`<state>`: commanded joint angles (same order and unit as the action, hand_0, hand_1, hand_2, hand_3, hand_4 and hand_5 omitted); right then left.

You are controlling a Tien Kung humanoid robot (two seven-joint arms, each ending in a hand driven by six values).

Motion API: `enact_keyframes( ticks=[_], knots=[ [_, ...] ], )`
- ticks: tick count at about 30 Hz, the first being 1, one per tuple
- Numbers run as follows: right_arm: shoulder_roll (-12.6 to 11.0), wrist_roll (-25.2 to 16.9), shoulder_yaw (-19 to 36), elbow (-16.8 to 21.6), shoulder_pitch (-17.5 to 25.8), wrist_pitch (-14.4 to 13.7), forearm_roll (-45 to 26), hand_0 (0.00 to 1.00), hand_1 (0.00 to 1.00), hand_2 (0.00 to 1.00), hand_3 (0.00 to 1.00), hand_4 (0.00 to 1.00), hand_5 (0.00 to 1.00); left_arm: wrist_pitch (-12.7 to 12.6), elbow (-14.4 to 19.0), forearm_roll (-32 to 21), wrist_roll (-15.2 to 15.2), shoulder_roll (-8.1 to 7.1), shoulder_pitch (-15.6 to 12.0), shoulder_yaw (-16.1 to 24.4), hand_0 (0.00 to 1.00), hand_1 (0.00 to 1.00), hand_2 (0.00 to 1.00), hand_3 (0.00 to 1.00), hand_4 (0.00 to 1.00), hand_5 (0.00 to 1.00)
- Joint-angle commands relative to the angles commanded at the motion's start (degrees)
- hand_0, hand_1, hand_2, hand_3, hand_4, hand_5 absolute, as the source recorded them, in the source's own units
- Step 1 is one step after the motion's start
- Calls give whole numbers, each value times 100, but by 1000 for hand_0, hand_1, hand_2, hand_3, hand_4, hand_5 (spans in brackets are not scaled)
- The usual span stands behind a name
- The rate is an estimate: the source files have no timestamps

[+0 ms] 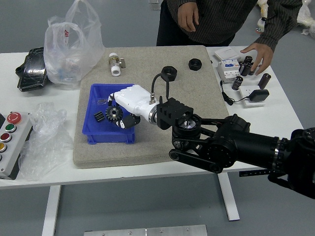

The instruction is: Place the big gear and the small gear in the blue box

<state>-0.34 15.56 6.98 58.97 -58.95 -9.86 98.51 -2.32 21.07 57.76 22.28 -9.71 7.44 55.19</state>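
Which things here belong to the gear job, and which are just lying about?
For the job:
right hand, releasing toothed gear
blue box
dark ridged piece inside, possibly the other gear

Lying about:
valve fitting
two black rings
plastic bags
button panel
black cylinders

Right arm [224, 147]: black, enters from the right edge and reaches leftward across the frame, angling gently away from the near side. Wrist [156, 115]: dark, with a black cable [160, 75] looped above it. Right hand [134, 101]: white back uppermost, directed left. Fingers [111, 100]: dark at the ends, bent downward. Thumb [129, 121]: black, on the near side, set opposite the fingers. Condition observed: opening to release the gear
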Motion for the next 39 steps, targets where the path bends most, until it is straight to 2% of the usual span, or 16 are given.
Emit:
enact_keyframes(
  ticks=[1,8,11,16,18,19,24,25,26,30,32,39],
  knots=[
    [2,12,-22,-11,9,28,0,526,865,890,856,646,264,1,0,3,2,0,-2,2,706,700,675,803,718,583],
    [-6,60,-53,-22,74,101,-29,541,873,898,870,654,274,2,0,21,9,-13,-6,17,705,700,674,803,717,580],
    [-26,22,10,-6,105,31,-56,541,873,898,870,654,274,2,0,21,8,-16,-3,18,705,700,674,803,717,580],
    [-153,-128,421,114,187,-208,-137,539,863,883,859,659,276,-3,-2,4,2,-13,-11,9,706,700,674,803,717,580],
    [-265,-209,663,214,247,-305,-229,539,863,883,859,659,276,-9,-3,-14,-3,-12,-18,-1,706,700,674,803,717,580],
    [-337,-275,789,278,298,-373,-318,527,812,826,803,657,277,-13,-4,-26,-7,-11,-25,-8,705,700,674,802,718,578],
    [-698,-747,1444,633,697,-683,-902,527,812,826,803,657,277,-35,-8,-93,-28,-7,-53,-47,705,700,674,802,718,578],
    [-783,-868,1603,725,815,-725,-1051,503,749,758,718,654,288,-42,-10,-116,-36,-5,-59,-62,705,700,674,802,719,575],
    [-850,-974,1737,797,919,-747,-1182,503,749,758,718,654,288,-47,-11,-139,-44,-3,-63,-77,705,700,674,802,719,575],
    [-1175,-1487,2418,1140,1439,-714,-1887,503,749,758,718,654,288,-77,-17,-227,-76,0,-91,-129,705,700,674,802,719,575],
    [-1298,-1720,2740,1276,1679,-662,-2202,518,714,729,691,656,286,-87,-19,-259,-87,-1,-107,-148,705,700,674,802,718,574],
    [-1721,-2529,3952,1785,2641,-348,-3296,534,709,721,681,659,282,-100,-29,-288,-109,-2,-147,-162,705,700,674,802,718,574]
  ],
)
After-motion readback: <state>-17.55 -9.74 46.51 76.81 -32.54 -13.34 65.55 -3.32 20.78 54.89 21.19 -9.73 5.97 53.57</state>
